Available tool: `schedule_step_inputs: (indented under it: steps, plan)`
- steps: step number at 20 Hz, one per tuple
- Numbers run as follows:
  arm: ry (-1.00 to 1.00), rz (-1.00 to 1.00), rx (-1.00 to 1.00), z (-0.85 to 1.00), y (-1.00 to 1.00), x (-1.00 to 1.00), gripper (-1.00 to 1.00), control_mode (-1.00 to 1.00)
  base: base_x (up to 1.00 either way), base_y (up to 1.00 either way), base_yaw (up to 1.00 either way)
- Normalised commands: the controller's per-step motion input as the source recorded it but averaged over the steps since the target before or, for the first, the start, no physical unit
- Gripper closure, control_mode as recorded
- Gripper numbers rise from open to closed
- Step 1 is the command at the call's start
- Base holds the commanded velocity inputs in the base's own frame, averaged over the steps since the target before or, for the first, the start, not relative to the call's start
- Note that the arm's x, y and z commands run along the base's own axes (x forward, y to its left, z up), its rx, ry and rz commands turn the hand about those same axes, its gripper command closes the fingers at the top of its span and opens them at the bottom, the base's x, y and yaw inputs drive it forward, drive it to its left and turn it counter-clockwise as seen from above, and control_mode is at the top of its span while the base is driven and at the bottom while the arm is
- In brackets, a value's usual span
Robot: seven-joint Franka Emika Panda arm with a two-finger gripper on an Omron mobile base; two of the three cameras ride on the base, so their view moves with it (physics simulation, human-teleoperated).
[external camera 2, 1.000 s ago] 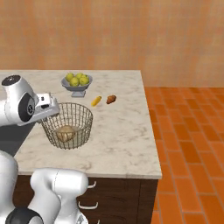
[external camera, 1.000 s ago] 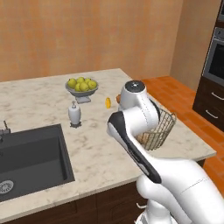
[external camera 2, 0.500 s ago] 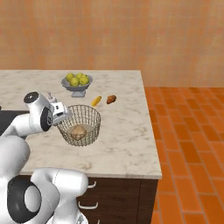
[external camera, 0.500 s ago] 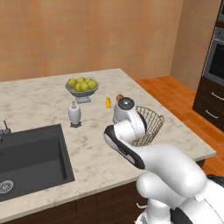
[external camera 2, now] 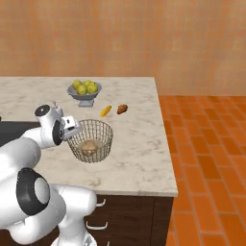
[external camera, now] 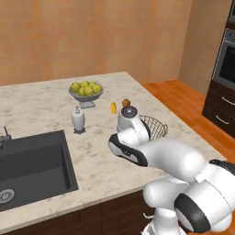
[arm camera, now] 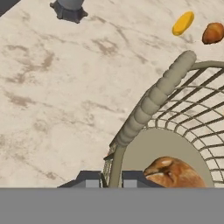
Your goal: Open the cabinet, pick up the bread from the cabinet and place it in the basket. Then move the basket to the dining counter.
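The jaws are clamped on the rim of the basket, one dark fingertip on each side of the wire wall, as the hand view shows at its bottom edge. The basket sits on the light beige marbled worktop of the dining counter, or just above it; contact cannot be told for certain. The bread lies inside on the pale flat base, just beside the jaws on the inner side of the rim; in the right base view the bread shows through the mesh.

Beyond the jaws, on the far side of the basket, a small yellow piece and a brown round piece lie on the worktop, near each other and apart from the basket. Farther on stands a grey bowl of yellow-green fruit. To one side of the jaws, well apart, stand a white soap dispenser and the dark sink.

Against half a second ago, the basket is lower and nearer the fruit bowl, and the arm's wrist has dropped with it. A full second ago the basket hung tilted and higher, close to the near edge of the worktop; it now sits level, its opening upward.
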Motion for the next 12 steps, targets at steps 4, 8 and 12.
schedule_step_inputs:
  steps: [4,8,12]
  plan:
    - [0.14,0.00,0.00,-0.29,0.09,0.03,1.00,-1.00,0.00,0.00,0.00]
    - [0.12,0.00,0.00,-0.28,0.12,0.04,1.00,-1.00,0.00,0.00,0.00]
    - [0.11,0.00,0.00,-0.31,0.13,0.03,-1.00,-1.00,0.00,0.00,0.00]
